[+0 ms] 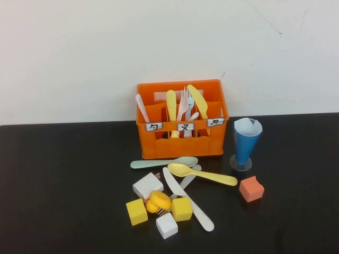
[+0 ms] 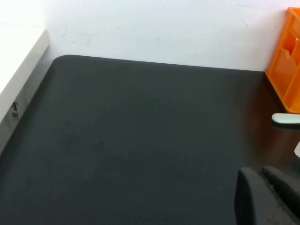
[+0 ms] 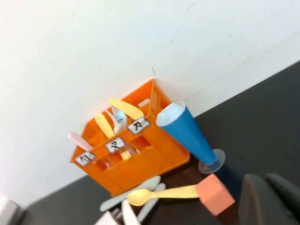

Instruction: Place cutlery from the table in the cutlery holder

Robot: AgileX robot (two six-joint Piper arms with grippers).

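The orange cutlery holder [image 1: 181,138] stands at the back of the black table [image 1: 63,180] with several utensils upright in it. In front of it lie a pale green spoon [image 1: 161,163], a yellow spoon [image 1: 204,174], a cream-white knife [image 1: 188,200] and a grey fork [image 1: 186,182] partly under the knife. Neither gripper shows in the high view. My left gripper [image 2: 260,172] is shut and empty, left of the holder [image 2: 286,70]. My right gripper [image 3: 266,180] is shut and empty, to the right of the holder [image 3: 136,159] and the yellow spoon [image 3: 159,193].
A yellow duck [image 1: 158,201], two yellow cubes [image 1: 136,211], a white cube [image 1: 167,225] and a white block [image 1: 148,186] crowd the knife and fork. An orange cube [image 1: 251,189] and a blue cone cup [image 1: 246,142] stand to the right. A white wall runs behind.
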